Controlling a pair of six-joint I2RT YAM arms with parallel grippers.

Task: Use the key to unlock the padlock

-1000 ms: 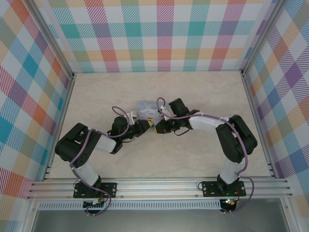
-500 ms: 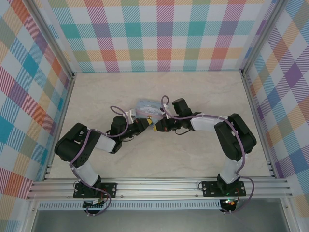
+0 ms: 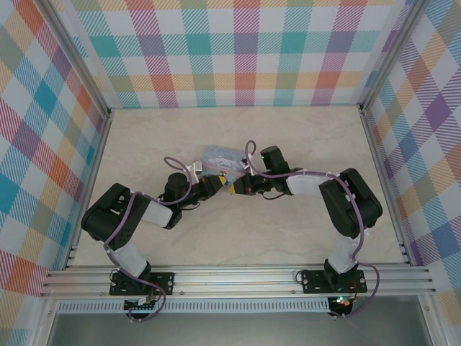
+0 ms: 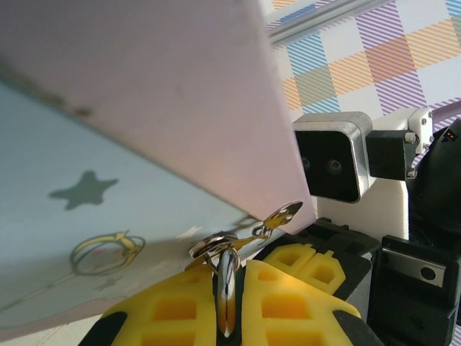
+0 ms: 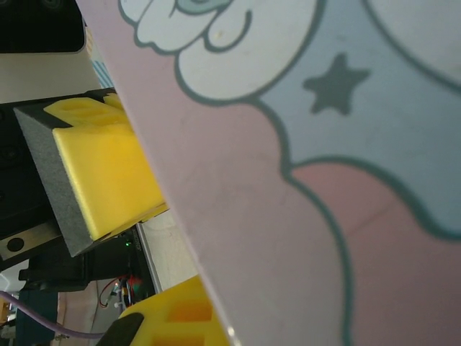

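Logging the padlock first: I cannot make out its blue body. A silvery loop [image 4: 227,285], which I judge to be its shackle, stands upright between the yellow pads [image 4: 180,310] of the left gripper [image 3: 215,184], which are pressed onto it. The loop's long axis runs along those fingers, towards the tin's near corner.

Key: not made out in any view. I cannot say where it lies.

Right gripper [image 3: 236,186]: fingers pressed together, facing the left gripper and just beside it. I cannot tell whether anything thin sits between them. From the left wrist, its yellow finger [image 4: 302,261] sits just right of the loop, with its wrist camera [image 4: 328,155] above.

Brass tab [image 4: 281,214]: linked to the loop's top ring, at the tin's edge, between loop and right finger.

Cartoon-printed tin [image 3: 220,153]: directly behind both grippers, touching or nearly so. Its wall blocks most of the right wrist's sight, so any approach to the lock from the right would be judged mainly from overhead.
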